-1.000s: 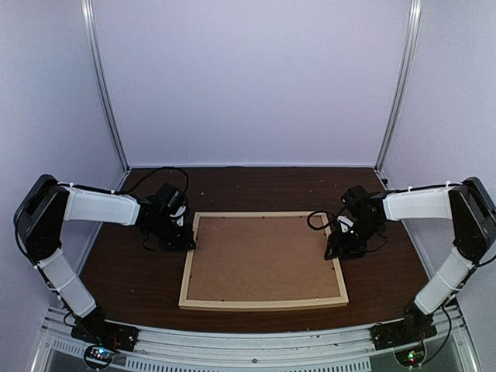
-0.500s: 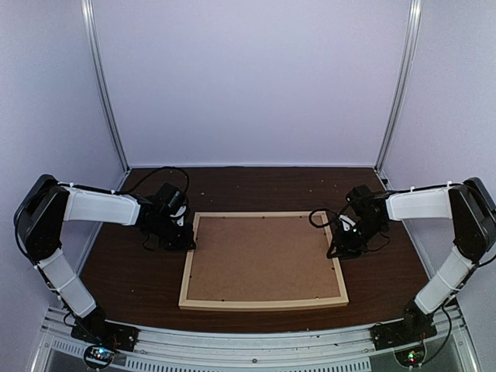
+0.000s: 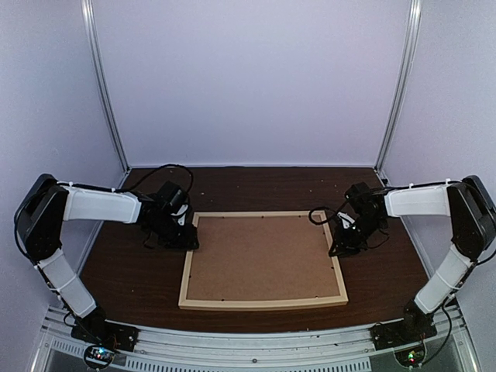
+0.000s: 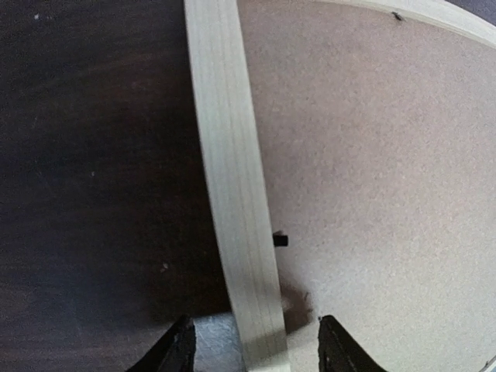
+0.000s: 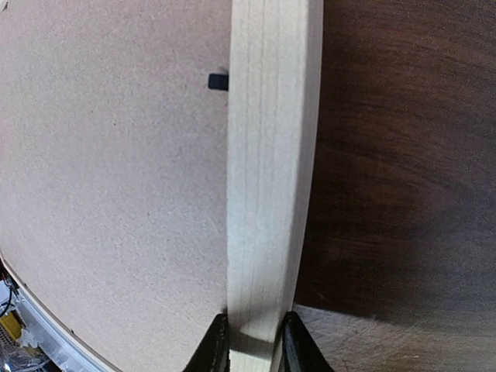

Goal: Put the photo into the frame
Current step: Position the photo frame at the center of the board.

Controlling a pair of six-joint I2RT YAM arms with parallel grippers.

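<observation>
Your left claw (image 4: 256,347) straddles the left rail of the frame (image 3: 263,303), fingers (image 4: 180,353) apart with a gap showing on either side of the wood, gripping nothing; the dark counter (image 4: 85,194) lies off one fingertip, the brown backing board (image 4: 372,170) off the other, and a small black tab (image 4: 280,240) sits just ahead of the claw at the rail's inner edge; between the two claws the frame lies flat, back side up, the board filling its opening; the photo shows in no view, and you cannot tell whether it lies under that board; your right claw (image 5: 249,345) is clamped across the right rail, both fingers pressed against the wood, with another tab ahead of it on the board side.

Judging by the thin pale rails, expect a light, stiff frame that may rack if raised from one side only; smooth wood could slide in a loose pinch; take it across the rail's width, one claw on each side rail, and keep it level; the board may drop free if its tabs are not holding; a paper print will likely be limp and easily creased, so take it by an edge.
</observation>
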